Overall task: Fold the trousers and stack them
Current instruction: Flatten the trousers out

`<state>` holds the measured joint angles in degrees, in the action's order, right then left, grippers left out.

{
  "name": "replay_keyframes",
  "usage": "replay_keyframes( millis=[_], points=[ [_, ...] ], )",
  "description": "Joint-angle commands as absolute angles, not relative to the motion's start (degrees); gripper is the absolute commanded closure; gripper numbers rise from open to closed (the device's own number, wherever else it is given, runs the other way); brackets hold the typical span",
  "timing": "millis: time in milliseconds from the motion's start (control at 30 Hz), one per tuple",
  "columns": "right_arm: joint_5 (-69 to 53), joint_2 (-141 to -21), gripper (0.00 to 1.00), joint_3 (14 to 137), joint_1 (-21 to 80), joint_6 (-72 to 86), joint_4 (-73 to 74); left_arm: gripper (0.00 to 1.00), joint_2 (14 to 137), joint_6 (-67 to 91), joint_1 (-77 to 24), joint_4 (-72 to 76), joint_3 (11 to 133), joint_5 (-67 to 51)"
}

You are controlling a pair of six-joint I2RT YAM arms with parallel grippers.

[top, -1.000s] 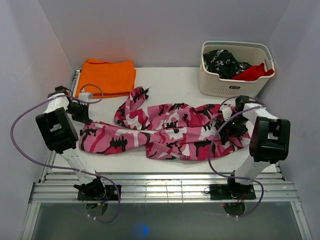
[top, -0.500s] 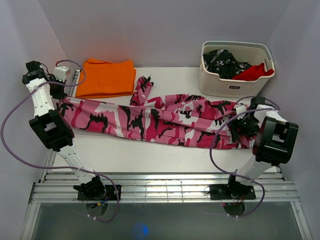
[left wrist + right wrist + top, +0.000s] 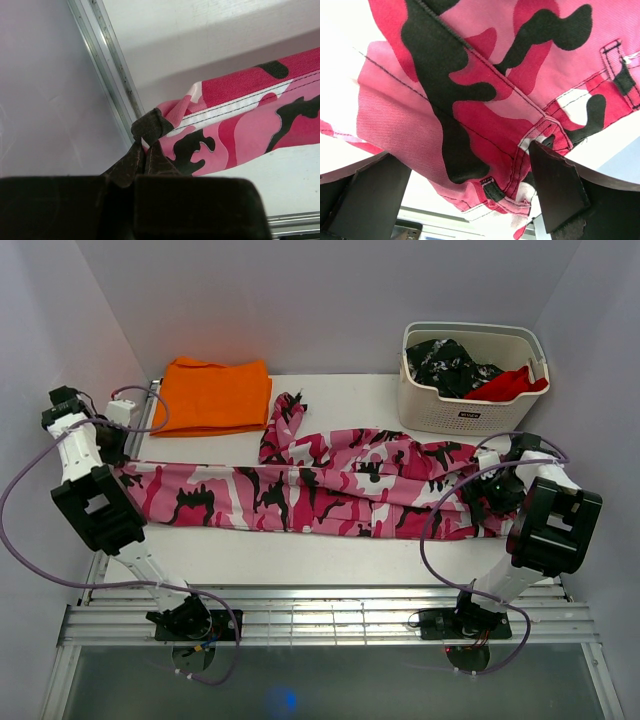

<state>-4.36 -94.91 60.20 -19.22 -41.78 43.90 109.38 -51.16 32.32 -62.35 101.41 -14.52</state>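
- The table (image 3: 350, 400) holds the trousers (image 3: 320, 490), stretched from left to right.
- The orange cloth (image 3: 215, 395) lies at the back left, the basket (image 3: 470, 405) at the back right.
- The left gripper (image 3: 145, 152) is closed on one leg end, at the left edge.
- The right gripper (image 3: 465, 175) is wide open, with waist cloth between its fingers.

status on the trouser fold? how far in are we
Early. Done: the trousers lie stretched lengthwise across the table, no fold in them yet. In hand: left gripper pinches a leg hem at the left edge; right gripper is open over the waist end. Left: straighten the leg curling toward the orange cloth, fold, then stack.
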Motion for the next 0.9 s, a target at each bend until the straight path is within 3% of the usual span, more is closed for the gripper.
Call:
replay_keyframes(
  millis=[0, 33, 100, 133, 267, 333, 467, 500, 600, 867],
  points=[
    [-7.63, -94.04, 0.01, 63.27, -19.86, -43.68, 47.89, 1.00, 112.91, -49.41, 30.33, -58.54, 105.98, -13.27],
    [-8.08, -94.22, 0.01, 64.15, -19.78, -43.51, 48.51, 1.00, 114.51, -48.26, 28.84, -58.54, 107.65, -13.27],
    [-9.40, -94.74, 0.01, 67.49, -19.86, -44.03, 51.04, 0.78, 117.76, -44.14, 27.43, -58.62, 113.08, -13.01],
    [-9.84, -94.75, 0.02, 68.81, -19.78, -44.56, 52.02, 0.61, 120.38, -43.08, 26.55, -59.23, 114.94, -13.09],
    [-11.07, -92.47, 0.02, 72.86, -20.04, -48.42, 55.90, 0.35, 119.72, -40.34, 26.19, -60.82, 117.52, -14.85],
    [-11.86, -90.10, 0.00, 73.04, -20.04, -50.18, 57.73, 0.35, 117.17, -41.39, 26.19, -60.65, 112.54, -15.99],
    [-11.87, -89.82, 0.21, 70.06, -19.95, -51.59, 58.27, 0.39, 110.50, -41.92, 25.75, -56.27, 99.61, -19.42],
    [-11.34, -90.52, 0.31, 68.57, -19.95, -51.59, 58.18, 0.40, 110.04, -41.66, 25.49, -55.38, 97.06, -19.77],
    [-9.50, -92.72, 0.43, 66.37, -20.04, -51.15, 56.52, 0.47, 109.43, -39.47, 24.79, -52.22, 88.70, -21.09],
    [-1.59, -93.35, 0.48, 56.62, -20.39, -53.60, 48.78, 0.57, 105.21, -40.51, 26.80, -46.32, 69.54, -16.61]
  ],
)
